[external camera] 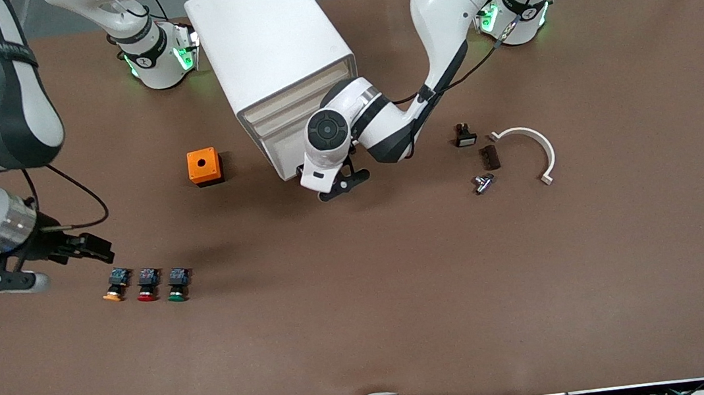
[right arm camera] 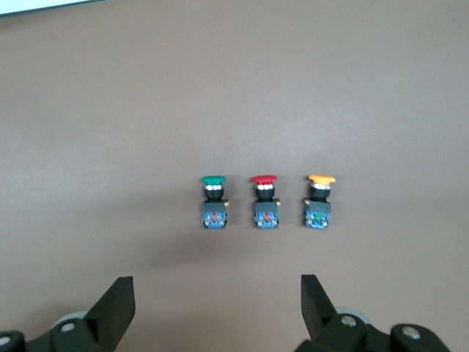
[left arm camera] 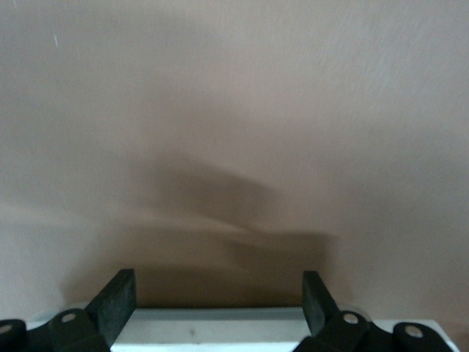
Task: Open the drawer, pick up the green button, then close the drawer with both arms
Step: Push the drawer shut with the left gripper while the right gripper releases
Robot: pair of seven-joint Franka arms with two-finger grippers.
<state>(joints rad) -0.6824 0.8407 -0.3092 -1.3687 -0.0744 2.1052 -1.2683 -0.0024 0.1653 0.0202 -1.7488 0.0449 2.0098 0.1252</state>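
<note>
The white cabinet (external camera: 271, 41) stands at the table's back middle, its cream drawer fronts (external camera: 289, 108) turned toward the left arm's end. My left gripper (external camera: 344, 185) is low at the cabinet's front and hides the lower drawers. In the left wrist view the gripper (left arm camera: 218, 301) is open, with a white edge (left arm camera: 220, 328) between its fingers; I cannot tell which drawer it belongs to. The green-capped button (external camera: 177, 285) lies on the table beside a red one (external camera: 147, 285) and a yellow one (external camera: 115, 285). My right gripper (external camera: 96, 250) hovers open and empty by the yellow button. The right wrist view shows that gripper (right arm camera: 218, 304) and the green button (right arm camera: 213, 202).
An orange box with a hole (external camera: 205, 166) sits beside the cabinet toward the right arm's end. Toward the left arm's end lie a small black part (external camera: 464, 136), a brown block (external camera: 488, 157), a metal piece (external camera: 483, 182) and a white curved bracket (external camera: 529, 151).
</note>
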